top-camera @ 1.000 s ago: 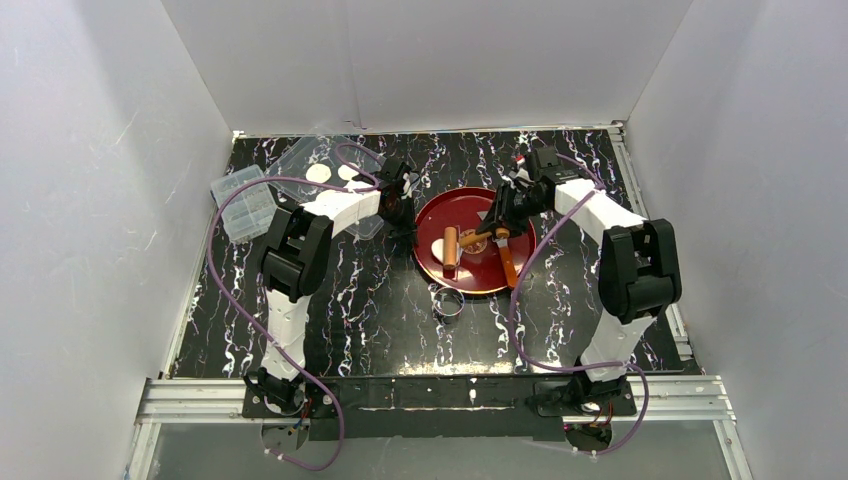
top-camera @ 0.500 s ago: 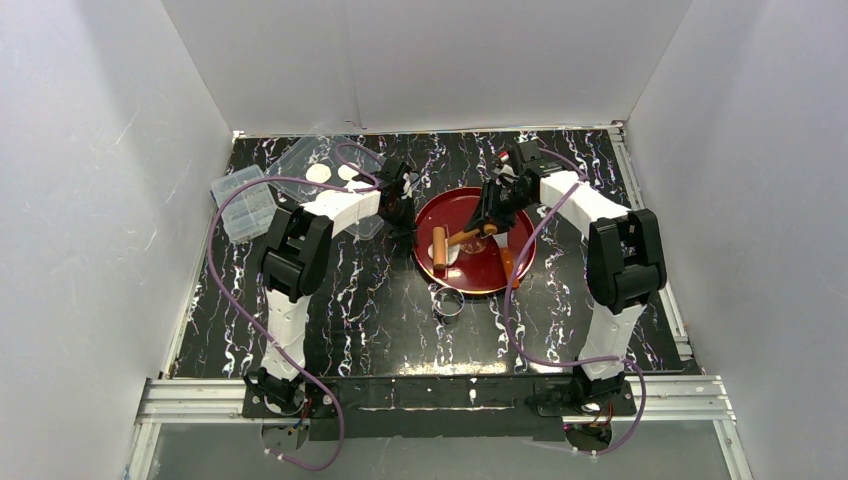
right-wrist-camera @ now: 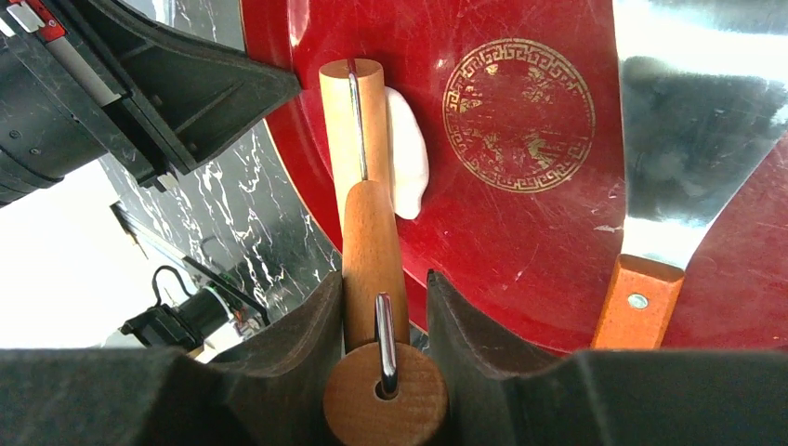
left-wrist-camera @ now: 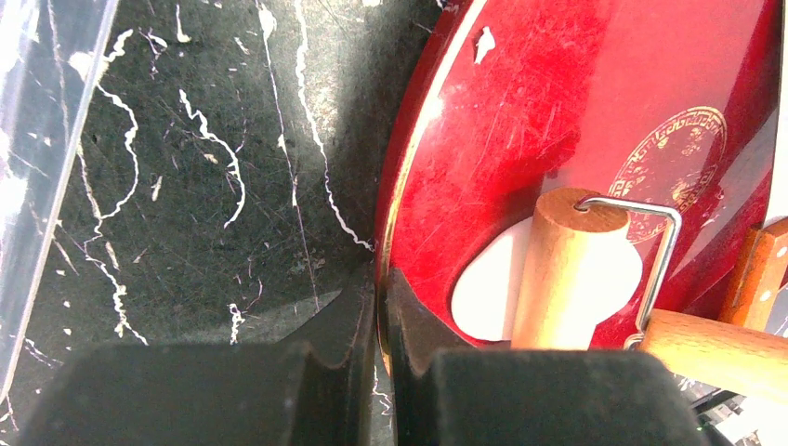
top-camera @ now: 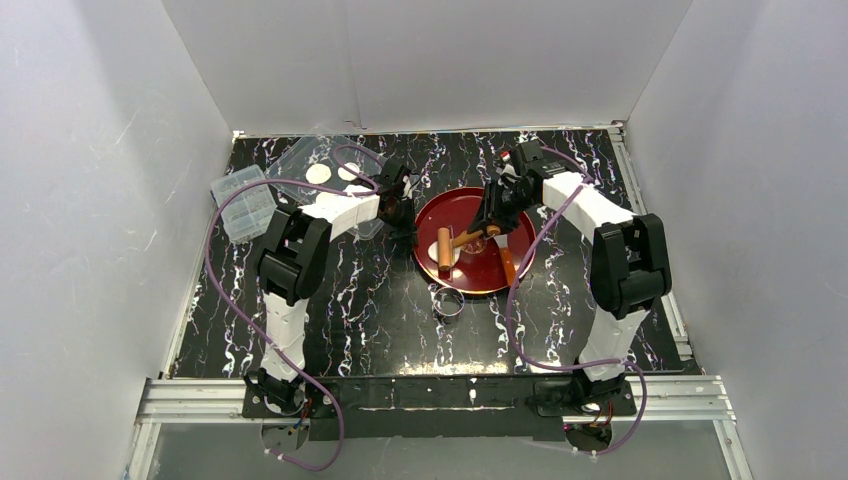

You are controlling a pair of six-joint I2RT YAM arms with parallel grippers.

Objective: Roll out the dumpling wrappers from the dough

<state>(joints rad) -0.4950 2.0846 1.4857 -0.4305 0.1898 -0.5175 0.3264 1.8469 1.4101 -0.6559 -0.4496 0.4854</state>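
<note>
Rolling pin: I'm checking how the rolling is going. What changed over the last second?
The right gripper, gripping the rolling pin by its handle, drew it slightly left across the plate, onto the dough, while the right arm swung to the left. The left gripper stayed clamped on the plate's rim; the scraper and metal ring did not move.

Your roller (right-wrist-camera: 351, 121) lies on the dough (right-wrist-camera: 410, 158), left on the plate (top-camera: 482, 277); wrappers (top-camera: 318, 173) seemingly in the far-left corner box (top-camera: 296, 158).
</note>
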